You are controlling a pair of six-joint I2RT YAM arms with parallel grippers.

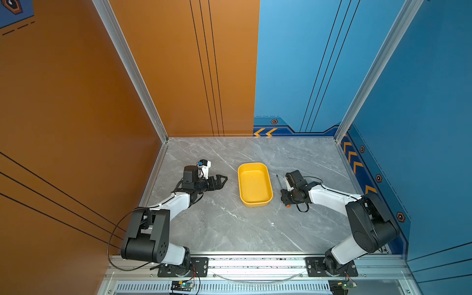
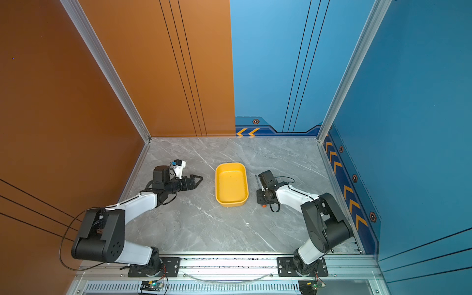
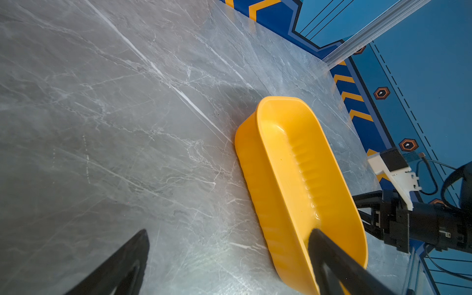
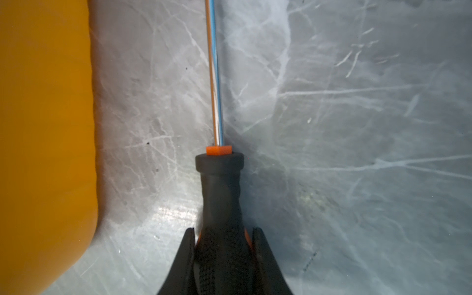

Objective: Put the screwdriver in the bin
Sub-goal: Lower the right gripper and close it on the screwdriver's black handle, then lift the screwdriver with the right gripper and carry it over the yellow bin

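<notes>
A grey marbled desk [image 1: 229, 229] is enclosed by an orange wall [image 1: 63, 102] and a blue wall [image 1: 293, 63], framed by an aluminium post [image 1: 131, 69]. A strip of orange chevrons [image 1: 270, 132] is printed along the blue wall's base.

Screwdriver [image 1: 279, 181] beside yellow bin [image 1: 256, 203]

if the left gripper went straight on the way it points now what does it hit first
Most likely the bin: the left gripper, jaws open, points at its near long wall with nothing between. Height is unclear, so it might clear the rim.
</notes>
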